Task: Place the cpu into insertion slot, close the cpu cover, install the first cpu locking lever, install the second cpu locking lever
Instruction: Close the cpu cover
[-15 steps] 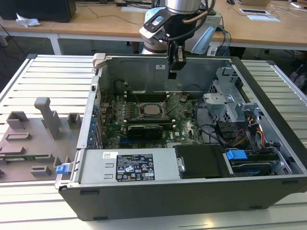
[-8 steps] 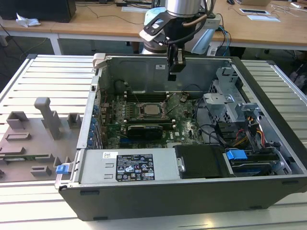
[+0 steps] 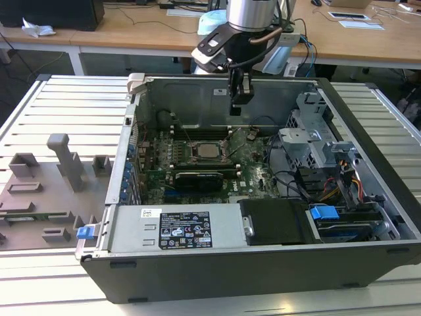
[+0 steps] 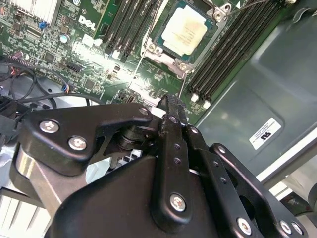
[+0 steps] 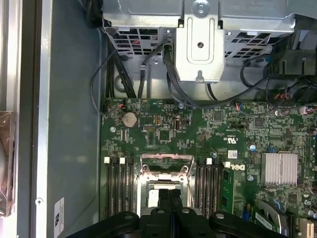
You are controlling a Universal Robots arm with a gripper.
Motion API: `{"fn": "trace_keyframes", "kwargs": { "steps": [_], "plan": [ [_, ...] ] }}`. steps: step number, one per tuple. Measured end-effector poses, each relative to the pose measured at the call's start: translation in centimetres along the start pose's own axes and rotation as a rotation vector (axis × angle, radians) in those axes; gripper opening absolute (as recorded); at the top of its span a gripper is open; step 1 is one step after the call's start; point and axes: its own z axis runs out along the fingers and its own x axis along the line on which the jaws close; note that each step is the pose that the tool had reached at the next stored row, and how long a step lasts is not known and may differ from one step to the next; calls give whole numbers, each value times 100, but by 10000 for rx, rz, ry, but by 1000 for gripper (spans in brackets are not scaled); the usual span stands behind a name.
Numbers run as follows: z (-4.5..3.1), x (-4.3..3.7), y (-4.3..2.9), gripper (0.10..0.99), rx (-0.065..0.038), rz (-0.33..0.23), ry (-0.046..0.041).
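The tool (image 5: 169,194) is hanging over the open computer case (image 3: 217,266) with its two fingers (image 4: 169,106) pressing together and pinching nothing. In the first wrist view its tips are overlapping one edge of the socket, so it is sitting almost directly above the work, not touching it.

Just beyond the tips, the cpu (image 4: 187,30) is lying flat in the insertion slot, its pale top showing uncovered beside the cpu cover (image 4: 167,55), which is standing open at one side of the socket. In the exterior view the cpu (image 3: 205,151) is sitting below the tool (image 3: 238,108) and a little toward the exterior view's left.

A thin locking lever (image 4: 150,30) is running along one side of the socket, its long axis parallel to the memory slots (image 4: 223,54) flanking it. It looks to be unlatched, though the wire is too fine to be sure.

Further out, the green motherboard (image 5: 198,129) is spreading around the socket, and the case is resting on a slatted worktop (image 3: 59,99).
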Motion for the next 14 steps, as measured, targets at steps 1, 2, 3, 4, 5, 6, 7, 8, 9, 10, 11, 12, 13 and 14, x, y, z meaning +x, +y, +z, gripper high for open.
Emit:
{"fn": "trace_keyframes", "kwargs": {
  "steps": [1,2,3,4,5,6,7,8,9,10,11,12,13,14],
  "plan": [
    [6,0,8,106,0,2,0],
    [14,-1,31,106,0,1,-1],
    [19,-1,51,106,0,2,-1],
    [23,-2,82,106,0,3,-2],
    [26,-3,111,106,1,2,-2],
    [32,-4,169,106,1,2,-1],
    [37,-5,228,106,1,1,0],
    [39,-6,281,106,1,3,0],
    [41,-7,339,106,2,1,-1],
    [42,-8,385,106,3,3,-1],
    [44,-9,423,106,3,2,-1],
    [47,-11,510,106,5,1,-1],
    [48,-12,544,106,5,2,0],
    [49,-12,580,106,5,2,-1]
  ]
}}
